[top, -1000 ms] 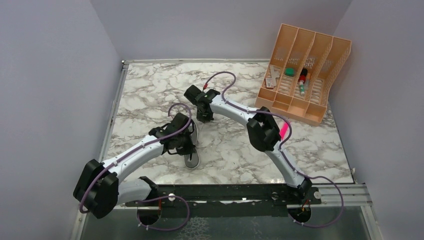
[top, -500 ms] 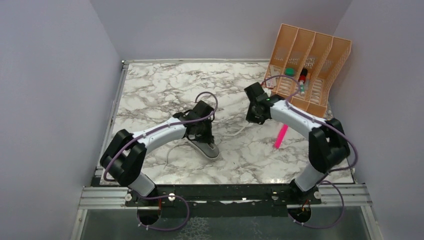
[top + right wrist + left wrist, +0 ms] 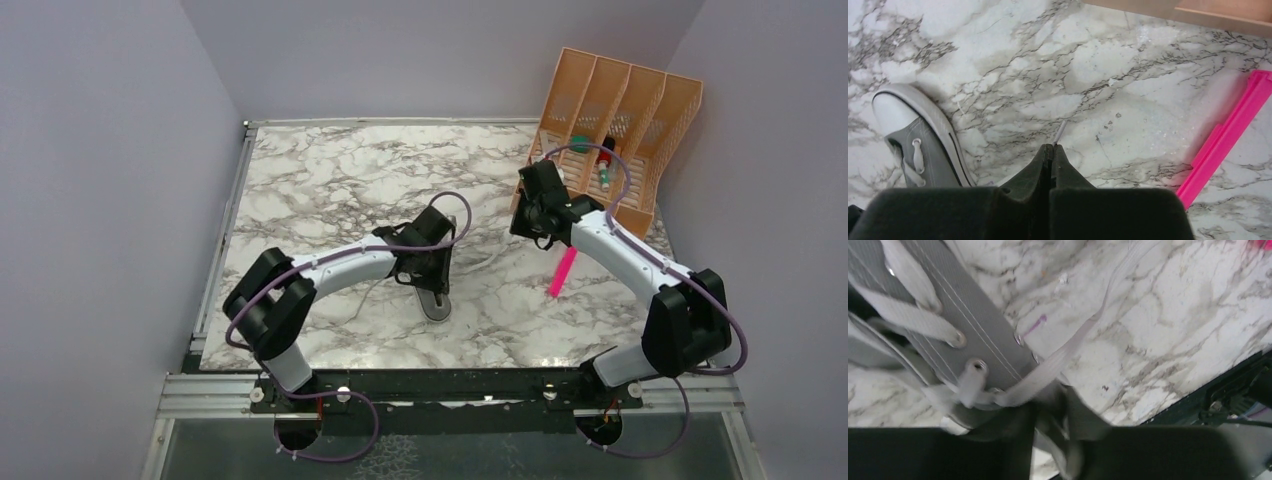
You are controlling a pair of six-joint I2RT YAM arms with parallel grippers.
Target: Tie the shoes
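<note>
Marbled white-and-grey tabletop (image 3: 330, 180) enclosed by plain lilac walls, with both arms reaching in from the near edge. Directly beneath the left pincer (image 3: 1048, 424) lies the small grey canvas low-top sneaker (image 3: 983, 340), its white rubber toe cap turned away from the arm bases. The pincer sits over the eyelet rows, presumably to steady the shoe so that a pull on the lacing does not drag it across the smooth surface. Its jaws stand only narrowly apart, with a strand of flat white lace (image 3: 1083, 332) passing between them. Whether they pinch that strand cannot be told.

From there the lace runs fairly straight toward the right pincer (image 3: 1051, 150). That pincer is closed tight on the lace's far end, and the stiff tip pokes out just beyond its fingertips. The sneaker lies well apart from this pincer, on its left, evidently so that the lace is drawn out and slack is taken up before any knot is formed.

To the right of the right pincer a bright pink plastic strip (image 3: 1225, 140) lies on the table, and beyond it stands a peach plastic divided organiser (image 3: 675, 110). Neither plays a part. No bow or knot is visible, so the tying appears to be at an early stage.
</note>
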